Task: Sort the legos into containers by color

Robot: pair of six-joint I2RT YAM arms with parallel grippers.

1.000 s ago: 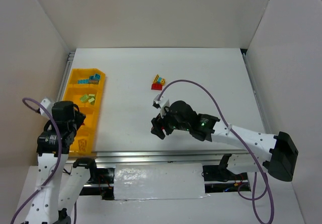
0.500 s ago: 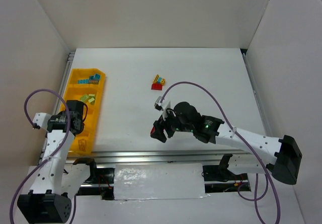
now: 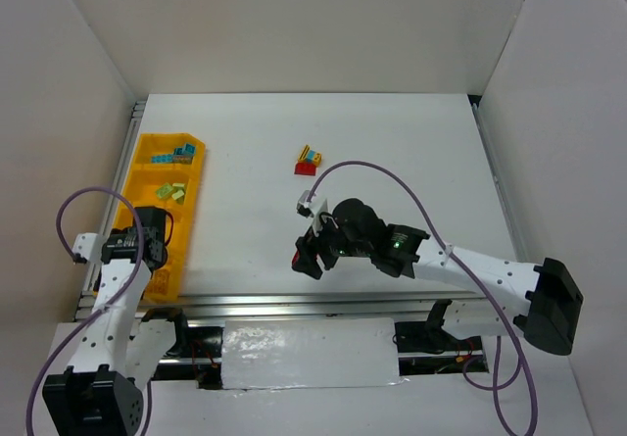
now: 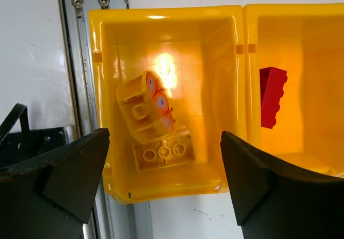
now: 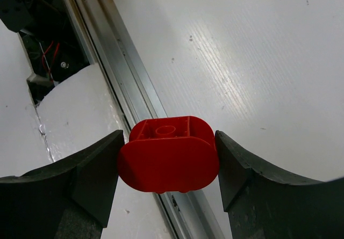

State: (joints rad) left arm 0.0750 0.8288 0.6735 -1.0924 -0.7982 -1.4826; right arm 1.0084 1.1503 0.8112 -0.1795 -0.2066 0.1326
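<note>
My left gripper (image 4: pixel 164 142) (image 3: pixel 147 243) stands open above the nearest compartment of the yellow-orange tray (image 3: pixel 144 150) (image 4: pixel 110 190). In that compartment a rounded yellow lego (image 4: pixel 145 107) lies tilted against a flat yellow brick (image 4: pixel 164 152). The neighbouring compartment holds a red brick (image 4: pixel 271 96). Farther compartments hold teal-blue legos (image 3: pixel 181 151) and pale green legos (image 3: pixel 173 192). My right gripper (image 5: pixel 168 158) (image 3: pixel 308 257) is shut on a rounded red lego (image 5: pixel 168 161), held over the table's front edge. A red, yellow and teal clump (image 3: pixel 309 159) sits mid-table.
An aluminium rail (image 5: pixel 134 88) runs along the table's near edge, right under the held red lego. White walls enclose the table on three sides. The right arm's purple cable (image 3: pixel 392 176) loops over the table's middle.
My left gripper has opened and let the yellow lego go into the nearest compartment; its arm shifted over the tray's near end. The right gripper keeps its hold on the red lego, barely moving.
</note>
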